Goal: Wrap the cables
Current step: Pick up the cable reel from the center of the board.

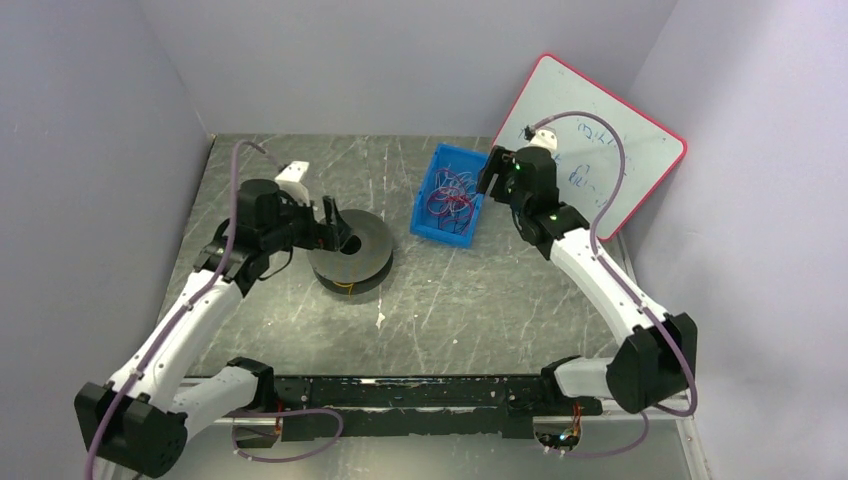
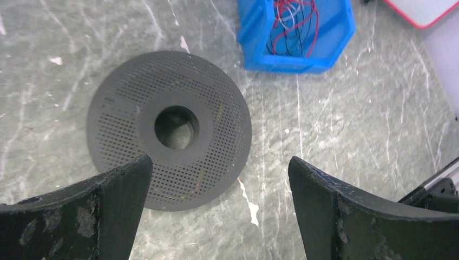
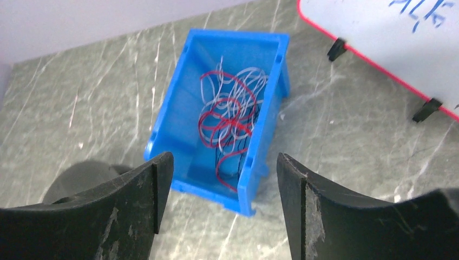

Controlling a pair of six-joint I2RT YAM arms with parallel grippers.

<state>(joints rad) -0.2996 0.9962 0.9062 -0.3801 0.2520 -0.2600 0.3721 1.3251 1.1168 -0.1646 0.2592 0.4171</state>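
Blue bin [image 3: 162, 127]: an open plastic box standing on the grey marbled desk [image 2: 352, 135], the only container in view.
Inside the bin: the cables [image 3: 230, 122], a loose tangle of thin red and white strands with a few dark ones, heaped in the middle of the bin floor. None hangs over the rim.
My right fingers [image 3: 130, 200]: spread wide apart, holding nothing, hovering above the bin at its right edge in the overhead view.
My left fingers [image 2: 116, 200]: also spread apart and holding nothing, well left of the bin.
Spool [image 2: 168, 127]: a dark grey perforated disc with a round centre hole, lying flat to the left of the bin, apart from it, beneath my left fingers.
Whiteboard [image 3: 379, 32]: red-edged, with blue writing, leaning to the right of the bin.
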